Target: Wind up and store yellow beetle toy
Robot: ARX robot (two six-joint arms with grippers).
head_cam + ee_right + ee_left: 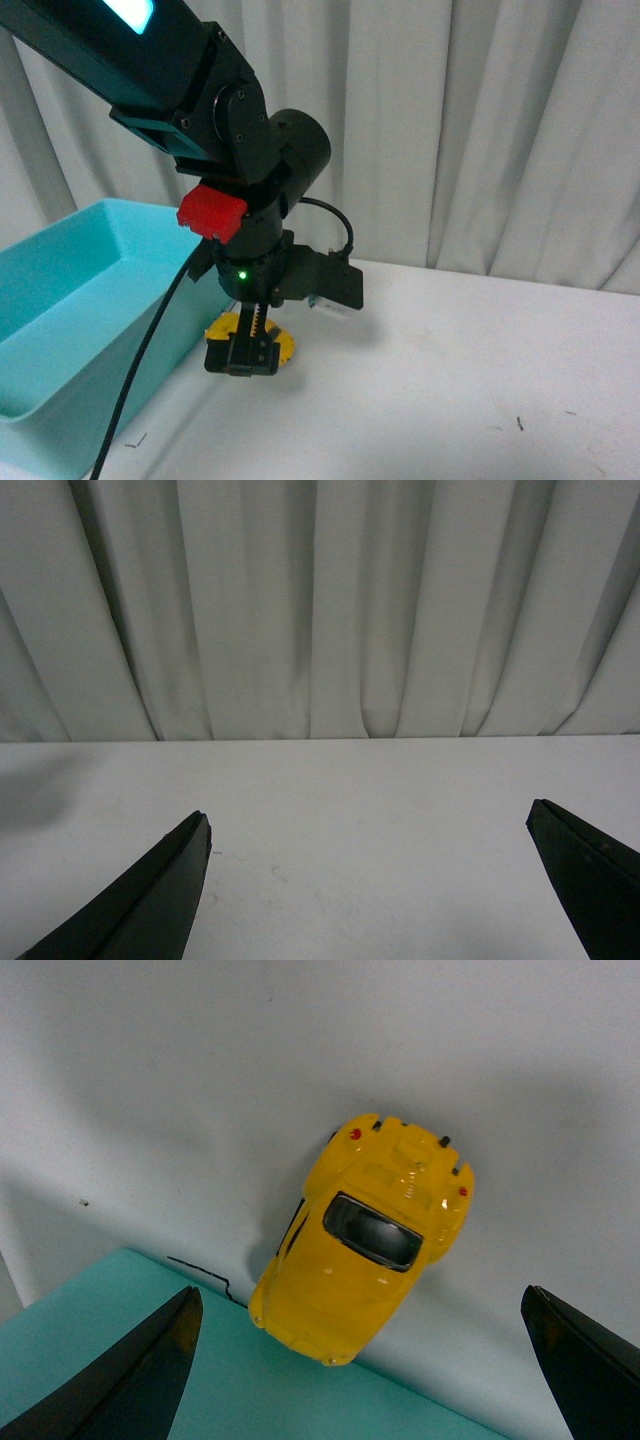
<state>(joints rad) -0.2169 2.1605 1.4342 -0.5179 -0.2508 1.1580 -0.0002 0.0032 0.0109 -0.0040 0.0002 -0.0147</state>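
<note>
The yellow beetle toy [365,1235] lies on the white tabletop [450,1050], just beside the teal bin [90,300]. It sits below and between the left jaws, which are spread wide and empty. The right jaws are also wide apart, holding nothing.

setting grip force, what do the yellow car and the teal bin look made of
Yellow beetle toy: probably hard plastic or painted metal, the look leaves it open; glossy, with small bright highlights on the rounded roof.
Teal bin: likely moulded plastic, matte; even colour and smooth flat walls with no glare.
</note>
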